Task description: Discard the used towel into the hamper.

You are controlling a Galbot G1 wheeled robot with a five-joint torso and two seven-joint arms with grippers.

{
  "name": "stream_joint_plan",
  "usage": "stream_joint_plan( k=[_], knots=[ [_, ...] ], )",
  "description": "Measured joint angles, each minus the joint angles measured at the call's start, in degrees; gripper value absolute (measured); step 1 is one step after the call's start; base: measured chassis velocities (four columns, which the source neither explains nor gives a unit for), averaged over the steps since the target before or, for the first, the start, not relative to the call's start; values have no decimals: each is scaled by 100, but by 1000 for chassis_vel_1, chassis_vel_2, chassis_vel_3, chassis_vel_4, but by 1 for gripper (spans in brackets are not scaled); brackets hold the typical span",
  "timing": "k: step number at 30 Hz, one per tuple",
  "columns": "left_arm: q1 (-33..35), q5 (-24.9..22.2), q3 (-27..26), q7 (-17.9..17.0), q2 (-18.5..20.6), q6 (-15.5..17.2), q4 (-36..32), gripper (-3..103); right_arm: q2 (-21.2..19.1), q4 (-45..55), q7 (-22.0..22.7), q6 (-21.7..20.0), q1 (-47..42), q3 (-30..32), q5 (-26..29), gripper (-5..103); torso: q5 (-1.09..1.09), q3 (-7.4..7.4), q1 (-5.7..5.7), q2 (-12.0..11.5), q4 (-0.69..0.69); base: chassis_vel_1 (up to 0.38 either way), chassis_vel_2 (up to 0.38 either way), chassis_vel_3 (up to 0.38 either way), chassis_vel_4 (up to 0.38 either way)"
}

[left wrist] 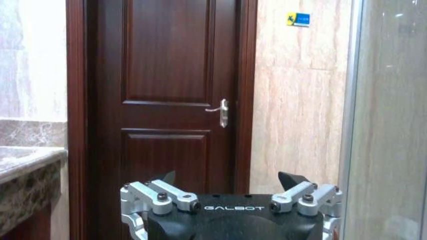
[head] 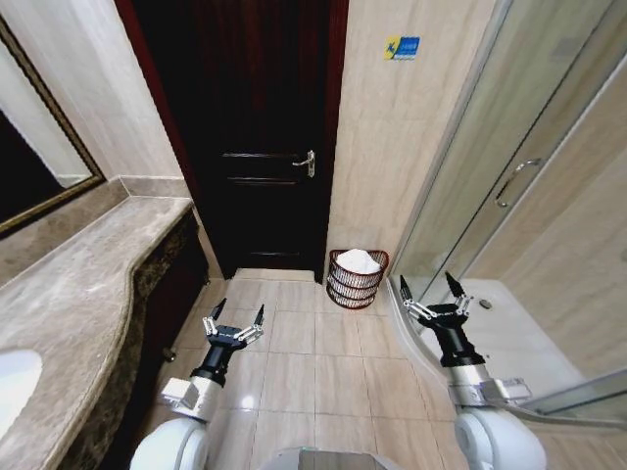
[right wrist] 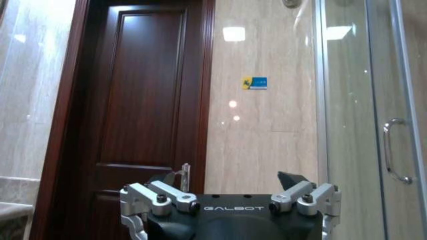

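Tiled bathroom floor stretches ahead to the dark door. Beside it, against the wall, stands the hamper, white towel already heaped inside. My left hand and right hand hover spread wide, holding nothing. I judge the drop done; best keep both hands clear of the hamper.

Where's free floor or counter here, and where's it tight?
Free: tiled floor between left gripper and right gripper, and the marble counter by the mirror. Tight: the corner by the door, where the hamper holds a white towel.
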Motion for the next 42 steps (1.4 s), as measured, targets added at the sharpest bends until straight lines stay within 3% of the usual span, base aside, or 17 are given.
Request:
stream_joint_plan(
  k=[42],
  knots=[
    [0, 0, 0, 0, 0, 0, 0, 100, 0, 0, 0, 0, 2, 0, 0, 100, 1, 0, 1, 0, 0, 75, -79, -79, 78]
  ],
)
